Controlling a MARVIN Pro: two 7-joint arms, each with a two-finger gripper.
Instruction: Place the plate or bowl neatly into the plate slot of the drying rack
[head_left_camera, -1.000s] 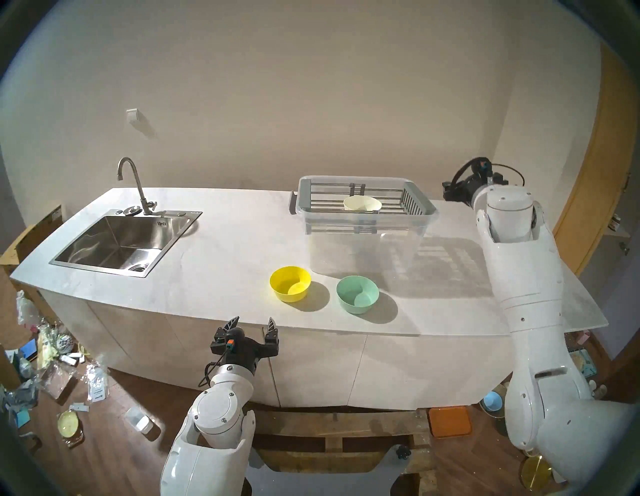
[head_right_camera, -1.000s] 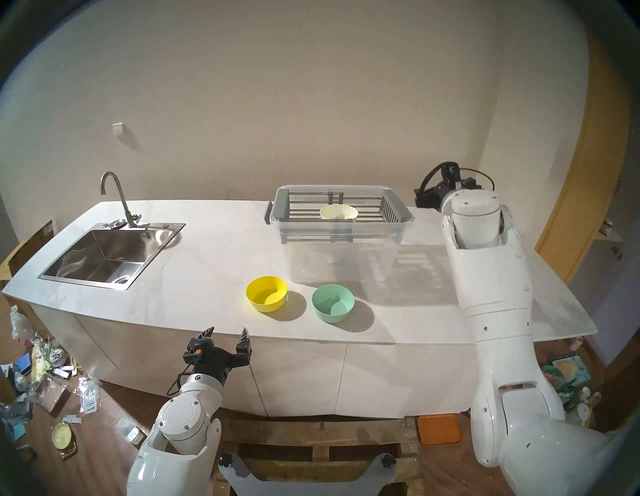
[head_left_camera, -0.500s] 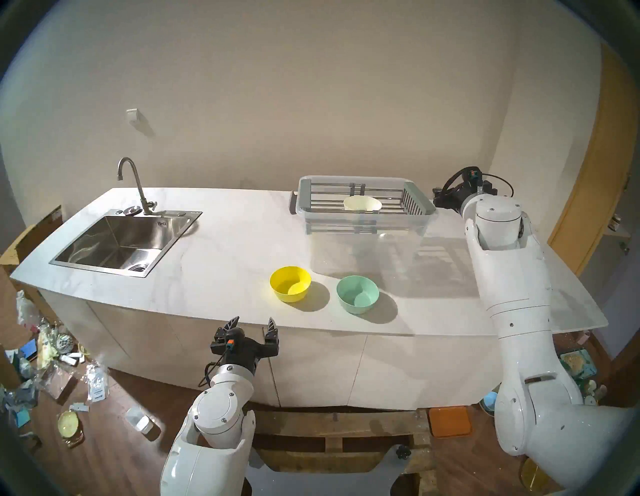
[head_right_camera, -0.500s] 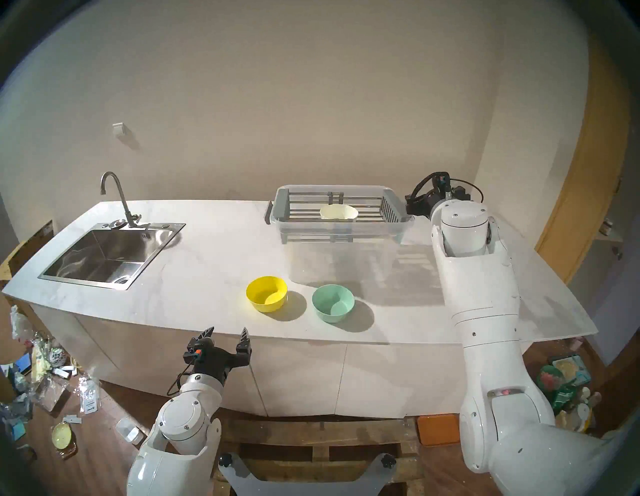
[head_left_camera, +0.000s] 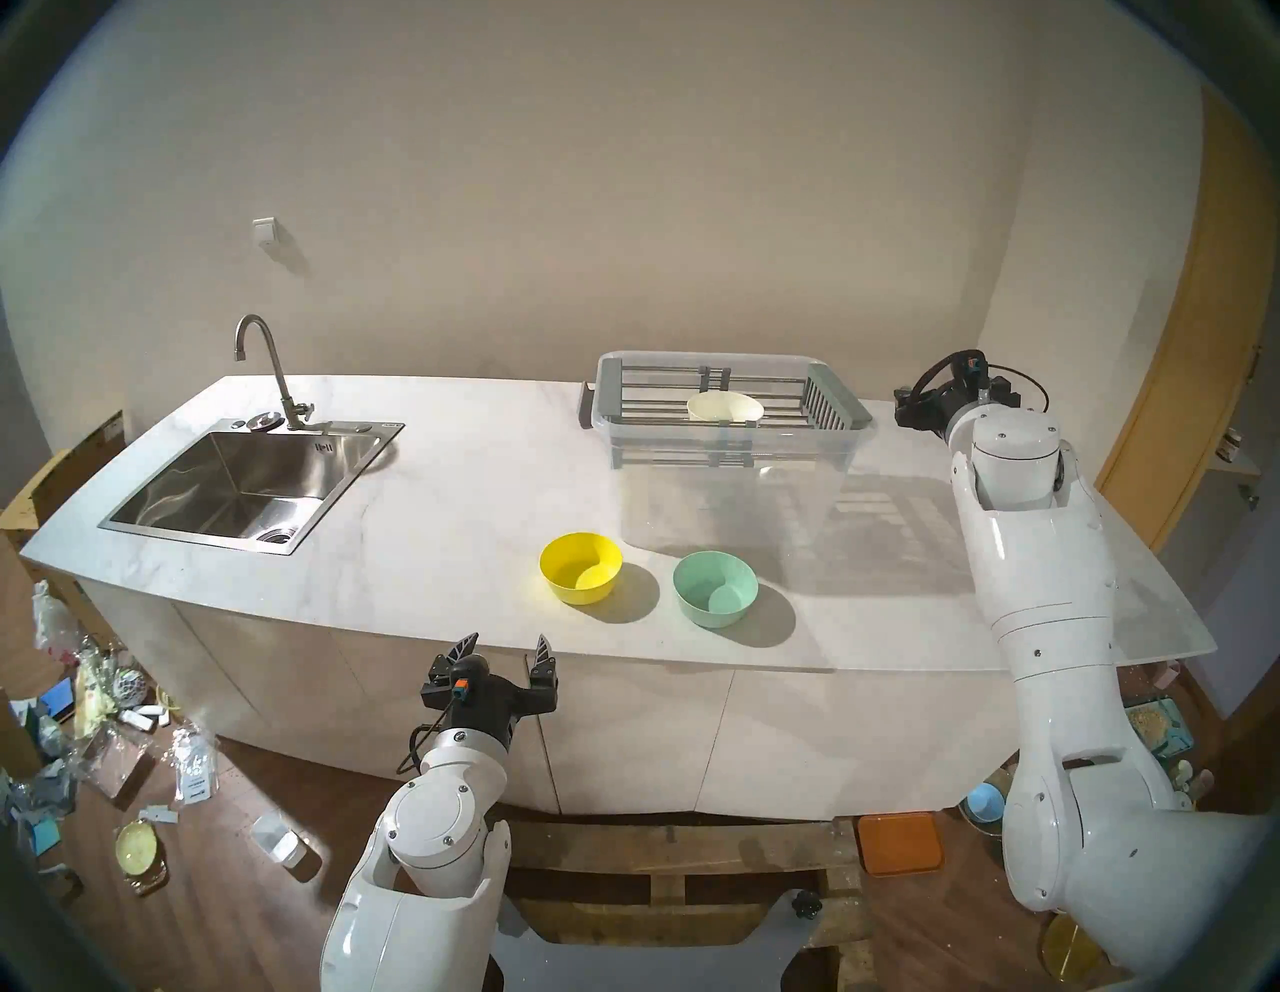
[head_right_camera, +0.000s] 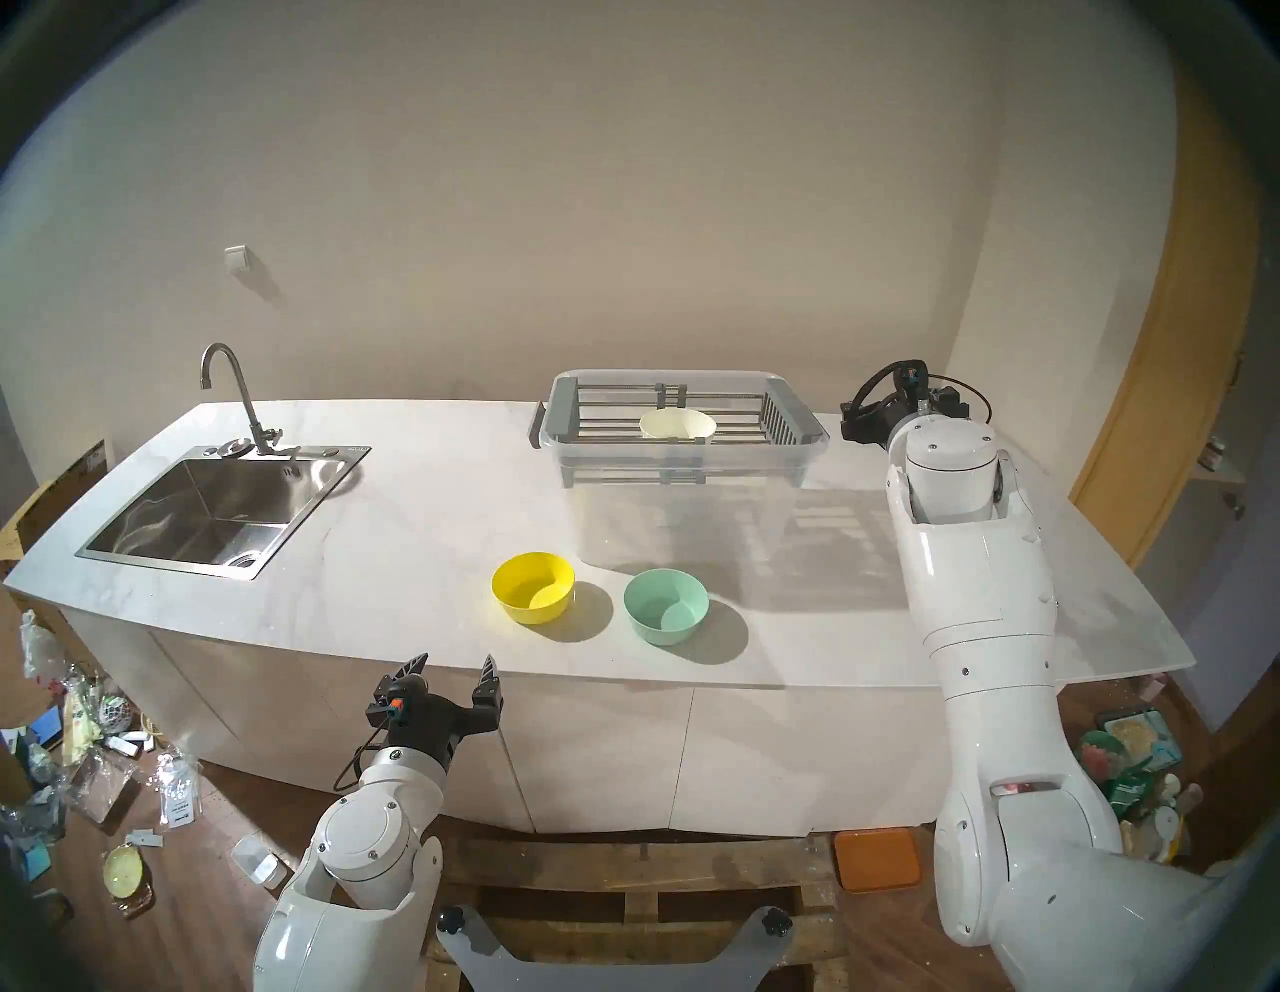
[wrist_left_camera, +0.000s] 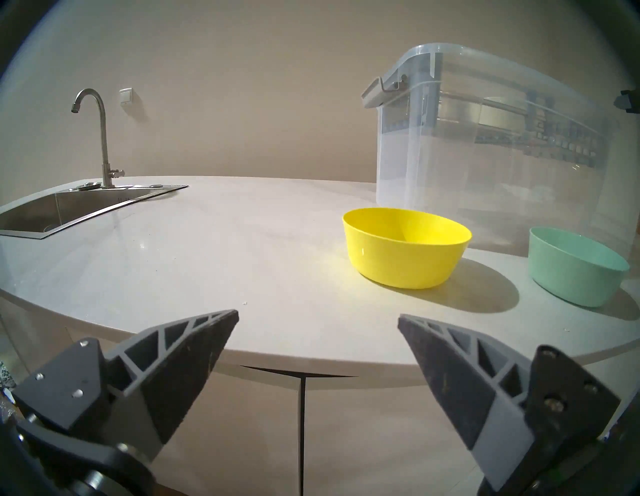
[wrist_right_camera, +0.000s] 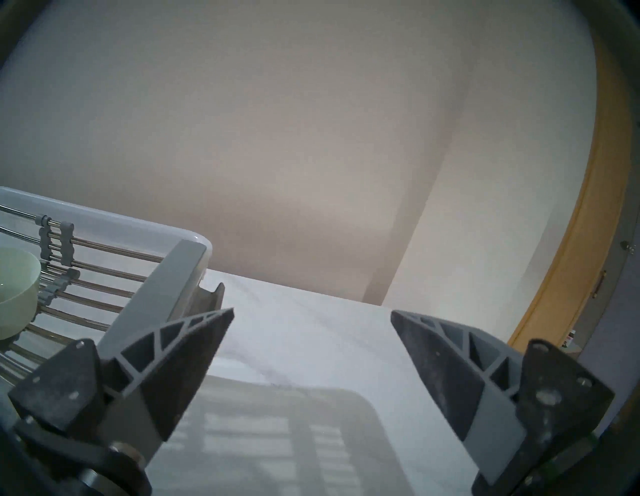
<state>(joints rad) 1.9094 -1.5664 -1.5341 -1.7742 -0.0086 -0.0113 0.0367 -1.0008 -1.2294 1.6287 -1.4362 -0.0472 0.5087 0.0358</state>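
Observation:
The drying rack (head_left_camera: 855, 407) is a grey frame lying across the top of a clear tub (head_left_camera: 727, 506). A cream bowl (head_left_camera: 724, 407) sits upright on the steel rods of the plate slot (head_left_camera: 647, 409). A yellow bowl (head_left_camera: 580, 568) and a green bowl (head_left_camera: 715, 589) stand side by side on the counter in front of the tub. My left gripper (head_left_camera: 508, 637) hangs open and empty just off the counter's front edge, left of the yellow bowl (wrist_left_camera: 405, 256). My right gripper (wrist_right_camera: 311, 311) is open and empty, just right of the rack's end (wrist_right_camera: 162, 287).
A steel sink (head_left_camera: 235, 485) with a tap (head_left_camera: 267, 360) takes up the counter's left part. The white counter (head_left_camera: 450, 526) ends at a curved front edge. Clutter lies on the floor to the left, and an orange tray (head_left_camera: 900, 842) lies on the floor below.
My right arm swung left toward the rack's end, then back to the right and a little lower. The left arm and all bowls have stayed still.

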